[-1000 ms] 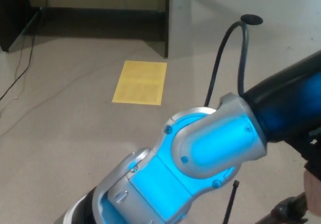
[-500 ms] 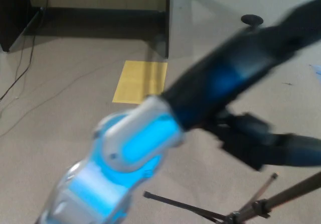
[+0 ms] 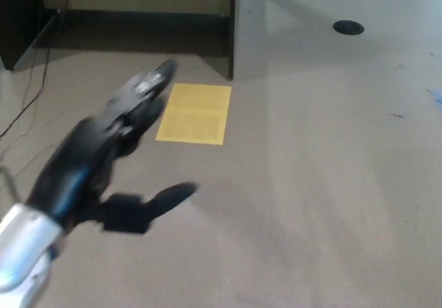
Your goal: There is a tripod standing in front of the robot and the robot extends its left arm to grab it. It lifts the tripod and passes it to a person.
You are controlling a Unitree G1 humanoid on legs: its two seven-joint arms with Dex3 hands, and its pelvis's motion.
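The left hand (image 3: 114,159) reached in from the lower left edge of the floor (image 3: 311,184), blurred, its thumb stuck out low toward the right and its fingers stretched up toward the far side, spread apart and holding nothing. The tripod was nowhere in the head view, so its place relative to the hand and the way its long axis ran could not be told. A yellow sheet (image 3: 195,113) lay flat on the floor just beyond the fingertips. A dark round disc (image 3: 348,27) sat near the far right edge.
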